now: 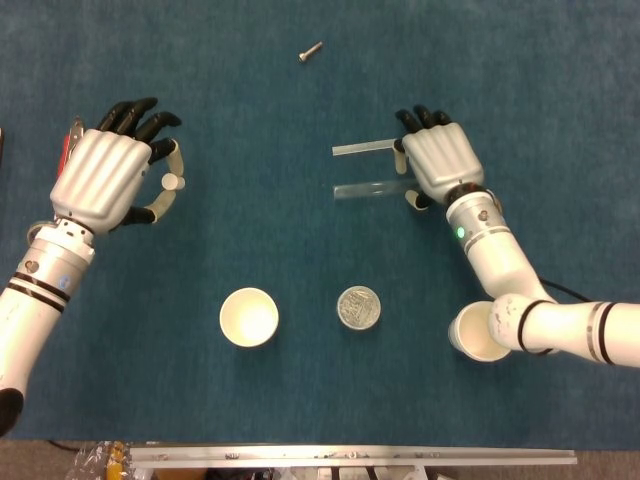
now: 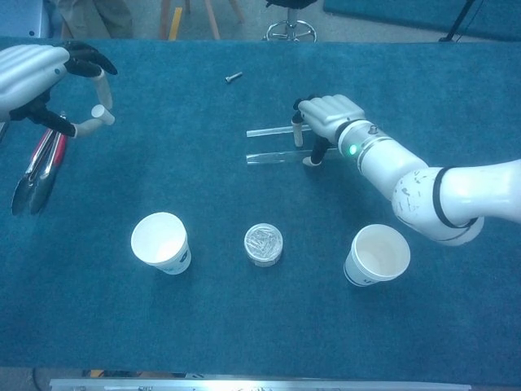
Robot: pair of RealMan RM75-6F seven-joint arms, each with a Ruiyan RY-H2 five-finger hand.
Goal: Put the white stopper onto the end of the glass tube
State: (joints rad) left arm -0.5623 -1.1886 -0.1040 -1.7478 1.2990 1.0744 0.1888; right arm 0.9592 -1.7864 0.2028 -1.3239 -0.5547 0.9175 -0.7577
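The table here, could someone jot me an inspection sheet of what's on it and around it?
Surface: blue cloth table.
Job's things: white stopper pinched in left hand; two glass tubes lying flat.
Clutter: two paper cups, small tin, screw, tongs.
Hands: right hand over the tubes' ends, grip unclear.
Cables: a black one beside the right arm.
Surroundings: chair base.

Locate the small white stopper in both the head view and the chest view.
Head view: the small white stopper is at upper left, pinched in the left hand.
Chest view: the stopper is at far upper left, in that hand.
Shared landmark: the small metal screw.
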